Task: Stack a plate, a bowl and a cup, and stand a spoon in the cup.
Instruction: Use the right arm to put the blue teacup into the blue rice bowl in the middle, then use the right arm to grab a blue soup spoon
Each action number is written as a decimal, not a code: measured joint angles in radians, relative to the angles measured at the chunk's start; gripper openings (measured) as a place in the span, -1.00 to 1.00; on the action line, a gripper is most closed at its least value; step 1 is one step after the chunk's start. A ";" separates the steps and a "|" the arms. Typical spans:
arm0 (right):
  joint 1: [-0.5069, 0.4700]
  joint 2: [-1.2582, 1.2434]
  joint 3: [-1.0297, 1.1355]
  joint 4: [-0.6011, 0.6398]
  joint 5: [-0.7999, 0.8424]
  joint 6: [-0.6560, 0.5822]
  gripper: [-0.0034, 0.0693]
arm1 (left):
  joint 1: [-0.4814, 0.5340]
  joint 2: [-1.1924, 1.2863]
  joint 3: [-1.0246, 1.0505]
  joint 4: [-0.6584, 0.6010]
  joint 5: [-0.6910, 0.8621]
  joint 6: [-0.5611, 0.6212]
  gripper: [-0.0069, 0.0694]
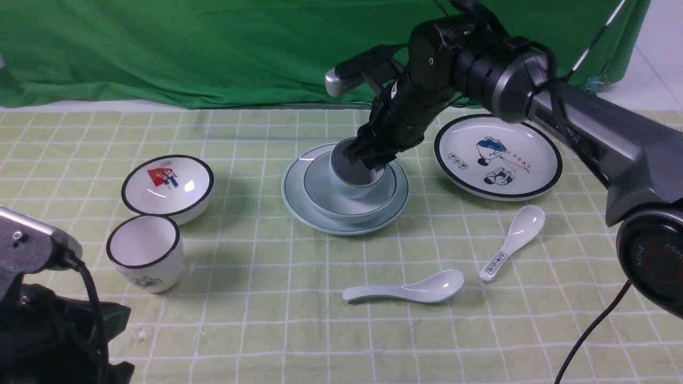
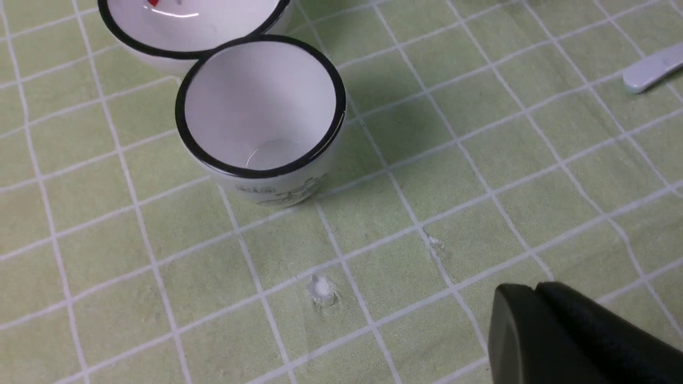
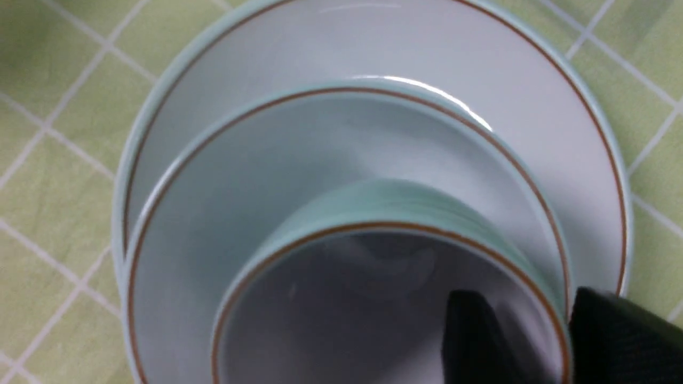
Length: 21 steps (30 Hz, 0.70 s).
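The pale blue-green plate point(image 1: 292, 204) lies mid-table with the matching bowl point(image 1: 320, 188) on it. The pale blue-green cup point(image 1: 353, 188) is inside the bowl, tilted with its mouth toward me. My right gripper point(image 1: 373, 158) is half open at the cup's far rim, one finger inside and one outside. The right wrist view shows the plate point(image 3: 533, 69), the bowl point(image 3: 240, 176), the cup point(image 3: 384, 202) and the gripper point(image 3: 525, 301). The plain white spoon point(image 1: 405, 291) lies flat near the front; its handle tip shows in the left wrist view point(image 2: 653, 66). My left gripper point(image 2: 533, 301) is shut and empty over the cloth at the front left.
A white black-rimmed bowl point(image 1: 168, 184) and a white black-rimmed cup point(image 1: 144, 250) stand at the left, also in the left wrist view point(image 2: 261, 106). A cartoon plate point(image 1: 496, 154) lies at the right, a spoon with a printed handle point(image 1: 512, 240) before it.
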 joint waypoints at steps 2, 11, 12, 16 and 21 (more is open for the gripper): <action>0.000 -0.049 -0.001 0.004 0.027 -0.022 0.27 | 0.000 0.000 0.000 0.000 0.000 0.000 -0.91; 0.025 -0.231 0.116 0.055 0.249 -0.253 0.38 | 0.000 0.000 0.000 -0.032 0.000 0.000 -0.91; 0.043 -0.245 0.174 0.068 0.257 -0.311 0.38 | 0.000 0.000 0.000 -0.039 0.000 0.000 -0.91; 0.089 -0.254 0.370 0.086 0.212 -0.445 0.38 | 0.000 0.000 0.000 -0.046 0.000 0.000 -0.91; 0.121 -0.232 0.520 0.078 0.122 -0.513 0.38 | 0.000 0.000 0.000 -0.047 0.000 0.000 -0.91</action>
